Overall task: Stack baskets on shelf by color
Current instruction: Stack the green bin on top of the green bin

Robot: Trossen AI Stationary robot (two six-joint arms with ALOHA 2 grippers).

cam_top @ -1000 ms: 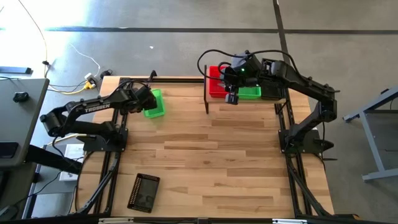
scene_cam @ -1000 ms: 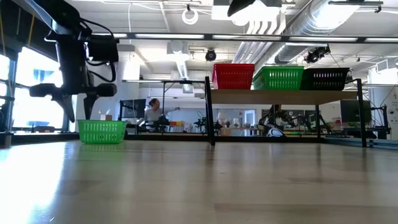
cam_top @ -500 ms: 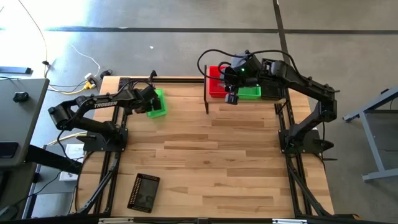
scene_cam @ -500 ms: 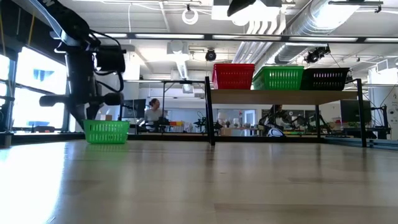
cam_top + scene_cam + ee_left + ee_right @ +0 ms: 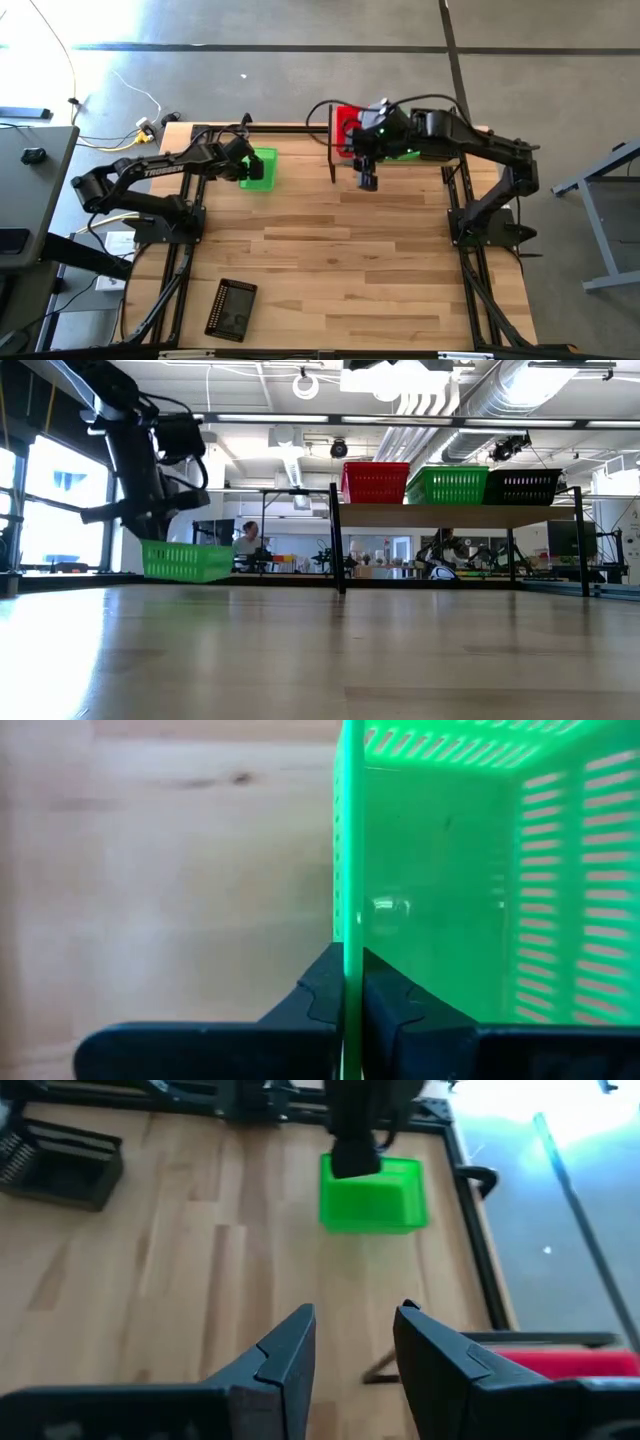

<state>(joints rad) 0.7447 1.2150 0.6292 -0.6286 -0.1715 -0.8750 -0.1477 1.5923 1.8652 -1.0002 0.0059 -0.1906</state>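
Tilted green basket (image 5: 186, 561) seemingly off the table; three baskets on shelf (image 5: 455, 514).

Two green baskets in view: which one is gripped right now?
The green basket off the shelf, at the table's left: the left gripper pinches its wall. The other green basket sits on the shelf, untouched.

The high camera looks straight down on the whole counter (image 5: 330, 260), while the low one sits at counter height and looks level across it into the room. The left wrist camera is pressed close to a green basket (image 5: 440, 880). The right wrist camera looks down from farther off and shares that basket (image 5: 373, 1193) with the high and low views.
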